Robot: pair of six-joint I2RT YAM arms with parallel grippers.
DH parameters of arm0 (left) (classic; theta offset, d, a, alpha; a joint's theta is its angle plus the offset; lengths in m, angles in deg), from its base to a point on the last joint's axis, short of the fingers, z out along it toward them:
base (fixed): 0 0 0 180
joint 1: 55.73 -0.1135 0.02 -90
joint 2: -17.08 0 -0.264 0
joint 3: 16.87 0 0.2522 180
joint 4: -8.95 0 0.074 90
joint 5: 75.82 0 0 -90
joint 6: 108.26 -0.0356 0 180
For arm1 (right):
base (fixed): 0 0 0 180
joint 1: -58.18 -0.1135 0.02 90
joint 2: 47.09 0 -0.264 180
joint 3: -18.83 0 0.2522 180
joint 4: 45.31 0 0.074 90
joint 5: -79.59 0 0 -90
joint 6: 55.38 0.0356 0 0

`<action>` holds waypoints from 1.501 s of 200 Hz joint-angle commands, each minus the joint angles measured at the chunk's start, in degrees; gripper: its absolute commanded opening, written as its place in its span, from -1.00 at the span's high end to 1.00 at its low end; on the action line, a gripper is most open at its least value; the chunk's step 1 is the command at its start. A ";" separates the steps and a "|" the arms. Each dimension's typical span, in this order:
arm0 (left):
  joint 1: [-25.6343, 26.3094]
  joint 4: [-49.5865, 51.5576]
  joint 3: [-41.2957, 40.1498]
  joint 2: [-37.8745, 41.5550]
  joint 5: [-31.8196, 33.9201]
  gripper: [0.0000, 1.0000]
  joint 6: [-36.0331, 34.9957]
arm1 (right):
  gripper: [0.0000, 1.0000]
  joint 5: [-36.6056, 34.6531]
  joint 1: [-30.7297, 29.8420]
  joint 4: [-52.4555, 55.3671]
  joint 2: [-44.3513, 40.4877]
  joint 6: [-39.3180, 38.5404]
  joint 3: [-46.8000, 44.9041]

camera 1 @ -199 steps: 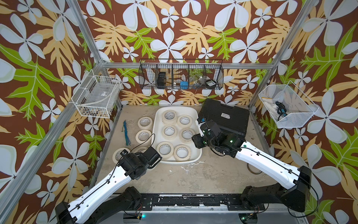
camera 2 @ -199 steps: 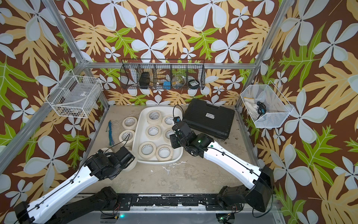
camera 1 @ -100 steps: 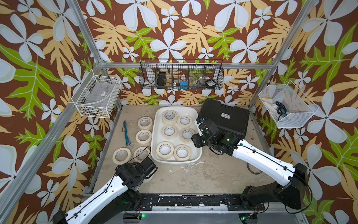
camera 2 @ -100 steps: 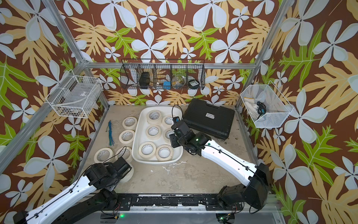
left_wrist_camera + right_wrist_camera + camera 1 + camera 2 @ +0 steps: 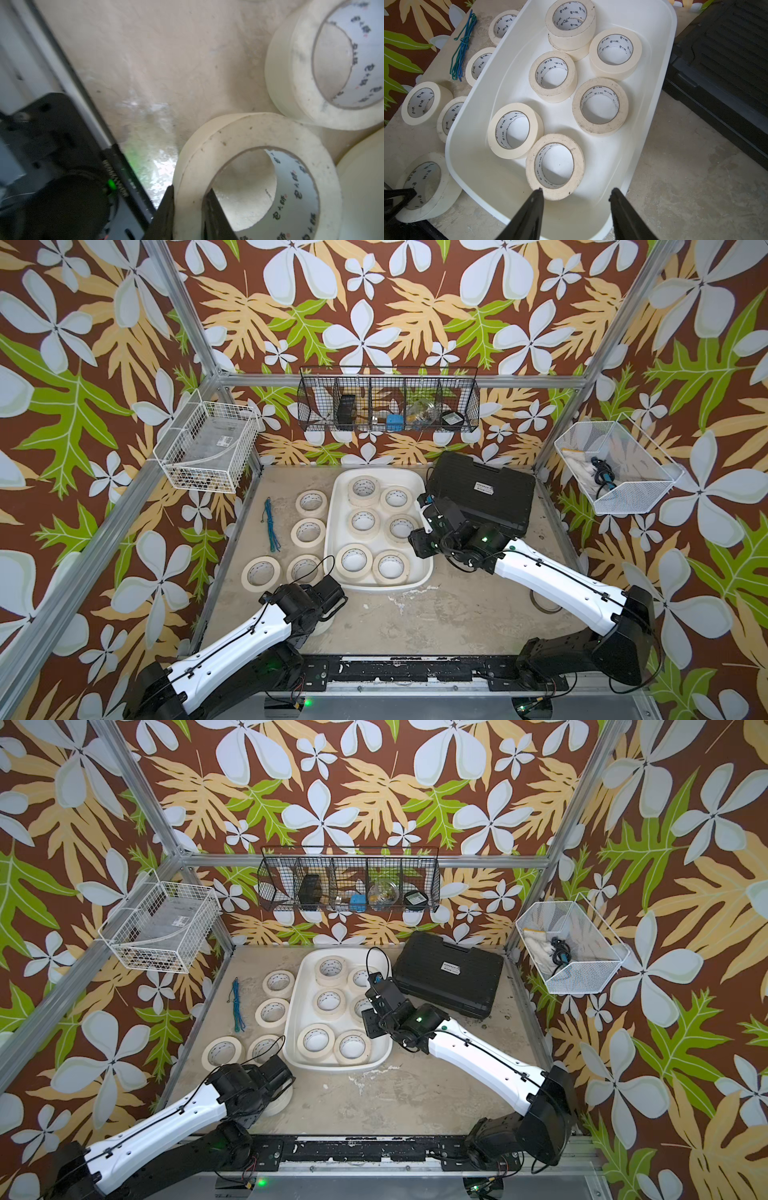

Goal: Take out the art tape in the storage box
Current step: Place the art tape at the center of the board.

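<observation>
Left pincer (image 5: pixel 190 193) low on art tape (image 5: pixel 259 133)

The white storage box (image 5: pixel 299 1006) sits mid-desk (image 5: pixel 395 1094) with six art tape rolls (image 5: pixel 316 1041) showing inside (one partly hidden by the right tool (image 5: pixel 372 1025), which hangs over the right rim). Four more rolls lie on the desk to its left. A fifth roll (image 5: pixel 281 1104) peeks out beneath the left tool (image 5: pixel 282 1085). A black case (image 5: pixel 449 979) lies to the right of the box.
</observation>
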 commanded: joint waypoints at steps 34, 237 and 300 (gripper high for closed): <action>-0.10 -4.73 -1.75 -2.56 1.22 1.00 -2.56 | -0.10 -0.11 0.09 -1.01 -0.02 0.43 -0.27; -0.14 4.01 2.32 -6.16 5.91 0.38 2.73 | -0.11 0.20 0.35 -0.98 -0.58 0.70 -0.84; -0.10 10.70 12.23 -7.53 14.13 -0.16 -0.82 | -0.11 1.48 0.62 -2.13 -0.60 1.53 -0.63</action>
